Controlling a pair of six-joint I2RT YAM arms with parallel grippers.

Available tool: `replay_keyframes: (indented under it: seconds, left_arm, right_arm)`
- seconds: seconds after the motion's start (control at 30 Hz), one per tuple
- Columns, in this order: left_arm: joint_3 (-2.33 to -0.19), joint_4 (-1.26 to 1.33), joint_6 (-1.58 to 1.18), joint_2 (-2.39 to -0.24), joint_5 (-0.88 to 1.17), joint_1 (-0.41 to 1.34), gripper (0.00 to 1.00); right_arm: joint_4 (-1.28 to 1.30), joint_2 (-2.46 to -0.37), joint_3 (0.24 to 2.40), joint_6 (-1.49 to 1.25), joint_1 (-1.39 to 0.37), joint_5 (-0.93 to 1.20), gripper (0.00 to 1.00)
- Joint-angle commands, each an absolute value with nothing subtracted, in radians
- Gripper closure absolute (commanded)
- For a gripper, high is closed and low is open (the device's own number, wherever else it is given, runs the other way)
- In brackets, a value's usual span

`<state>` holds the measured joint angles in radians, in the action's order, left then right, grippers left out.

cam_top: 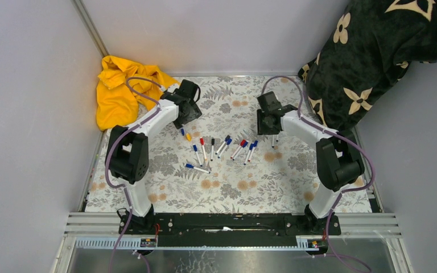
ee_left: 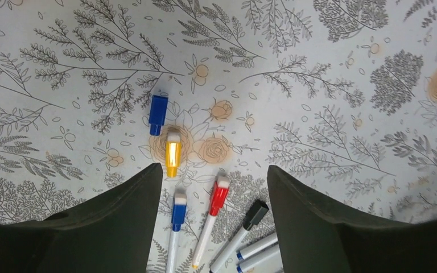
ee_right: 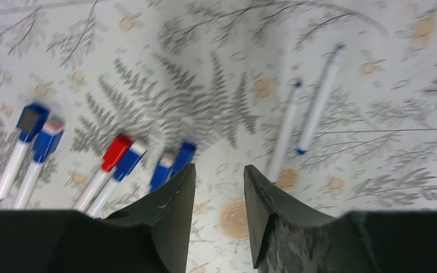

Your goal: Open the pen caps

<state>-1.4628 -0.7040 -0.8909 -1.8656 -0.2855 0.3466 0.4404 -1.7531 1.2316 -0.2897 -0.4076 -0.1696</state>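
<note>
Two loose pen caps lie on the floral cloth in the left wrist view, a blue cap and a yellow cap. My left gripper hangs open above them, nothing between its fingers. Below it lie capped pens with a blue cap, a red cap and a black cap. My right gripper is open and empty over the cloth. Just beyond it lie two uncapped white pens. To its left are capped pens, one red, the others blue. From above, the row of pens lies between both grippers.
A crumpled yellow cloth lies at the back left corner. A dark blanket with cream flowers is heaped at the back right, next to the right arm. Grey walls close in the table on both sides.
</note>
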Motion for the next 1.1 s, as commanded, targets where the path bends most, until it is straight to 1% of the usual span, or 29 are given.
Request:
replay_keyframes:
  seconds: [0.0,0.27,0.6,1.07]
  left_arm:
    - [-1.416,-0.662,-0.894,-1.806,-0.258,0.355,0.25]
    - [-1.35,-0.633,-0.896,-1.741,-0.229,0.382,0.25]
    - [-1.321,-0.627,-0.889,-1.696,-0.224,0.394,0.25]
    - [-1.323,-0.617,-0.88,-1.693,-0.219,0.396,0.25]
  right_arm:
    - [0.482,-1.709,1.207,-0.335,-0.497,-0.147,0.56]
    - [0.501,-1.706,1.176,-0.405,-0.587,-0.181,0.56]
    - [0.482,-1.722,1.127,-0.463,-0.618,-0.193,0.56]
    - [0.472,-1.783,1.141,-0.475,-0.623,-0.218,0.56]
